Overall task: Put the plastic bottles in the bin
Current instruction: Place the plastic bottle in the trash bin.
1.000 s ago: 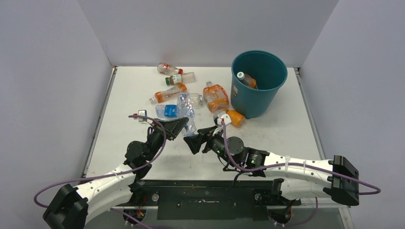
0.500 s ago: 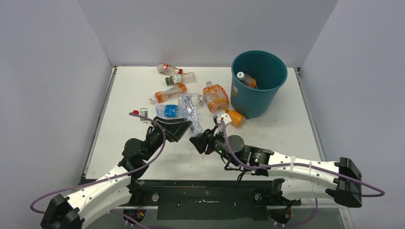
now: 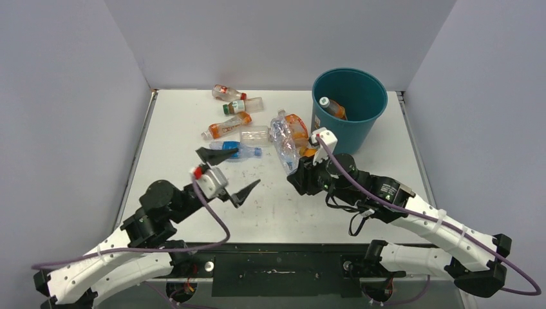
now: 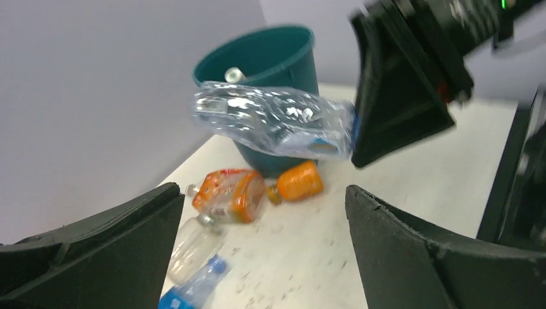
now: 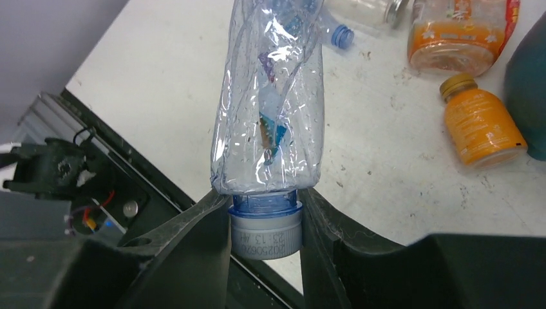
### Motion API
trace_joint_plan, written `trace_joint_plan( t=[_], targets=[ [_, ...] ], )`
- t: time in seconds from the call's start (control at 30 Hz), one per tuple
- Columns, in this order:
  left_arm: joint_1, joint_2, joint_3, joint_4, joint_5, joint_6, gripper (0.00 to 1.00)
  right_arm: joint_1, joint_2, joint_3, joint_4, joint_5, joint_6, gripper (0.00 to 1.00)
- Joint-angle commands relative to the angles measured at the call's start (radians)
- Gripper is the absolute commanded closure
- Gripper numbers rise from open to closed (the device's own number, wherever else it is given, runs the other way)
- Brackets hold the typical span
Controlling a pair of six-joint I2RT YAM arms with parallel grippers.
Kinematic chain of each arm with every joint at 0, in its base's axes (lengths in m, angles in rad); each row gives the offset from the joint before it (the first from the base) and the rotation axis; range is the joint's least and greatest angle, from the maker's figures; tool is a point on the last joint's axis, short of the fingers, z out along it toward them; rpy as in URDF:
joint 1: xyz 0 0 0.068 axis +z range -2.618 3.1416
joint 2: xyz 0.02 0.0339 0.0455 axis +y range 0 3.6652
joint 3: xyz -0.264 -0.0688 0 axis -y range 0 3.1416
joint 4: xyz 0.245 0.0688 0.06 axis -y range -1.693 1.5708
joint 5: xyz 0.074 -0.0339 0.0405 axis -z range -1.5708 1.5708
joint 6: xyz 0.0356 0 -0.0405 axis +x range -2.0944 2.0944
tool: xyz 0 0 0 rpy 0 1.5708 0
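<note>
Crushed clear plastic bottle is held in the air, pinched at its capped neck by the closed right gripper, its long axis pointing straight out ahead of the fingers. A round teal plastic bin stands close ahead-right of that hand. The left gripper gapes wide, empty, farther off.

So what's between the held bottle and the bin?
A wide orange bottle and a small orange bottle, lying flat; the right wrist view shows both.
</note>
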Motion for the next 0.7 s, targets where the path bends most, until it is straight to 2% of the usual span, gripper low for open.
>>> trace_joint_plan(
  t=[0.0, 0.1, 0.23, 0.4, 0.63, 0.67],
  targets=[
    [-0.178, 0.083, 0.002, -0.202, -0.182, 0.517, 0.04, -0.003, 0.056, 0.089, -0.178, -0.116, -0.066, 0.95],
    [-0.275, 0.133, -0.044, -0.123, -0.253, 0.715, 0.04, -0.003, 0.056, 0.098, -0.189, -0.205, -0.071, 0.95],
    [-0.346, 0.203, -0.102, 0.047, -0.367, 0.909, 0.04, -0.003, 0.045, 0.098, -0.207, -0.277, -0.071, 0.95],
    [-0.352, 0.216, -0.144, 0.232, -0.397, 1.020, 0.04, -0.004, 0.028, 0.085, -0.228, -0.325, -0.063, 0.95],
    [-0.350, 0.257, -0.145, 0.240, -0.393, 1.137, 0.00, -0.004, 0.042, 0.098, -0.252, -0.392, -0.061, 0.95],
    [-0.351, 0.264, -0.146, 0.241, -0.389, 1.144, 0.05, -0.003, 0.045, 0.099, -0.253, -0.401, -0.061, 0.95]
  ],
)
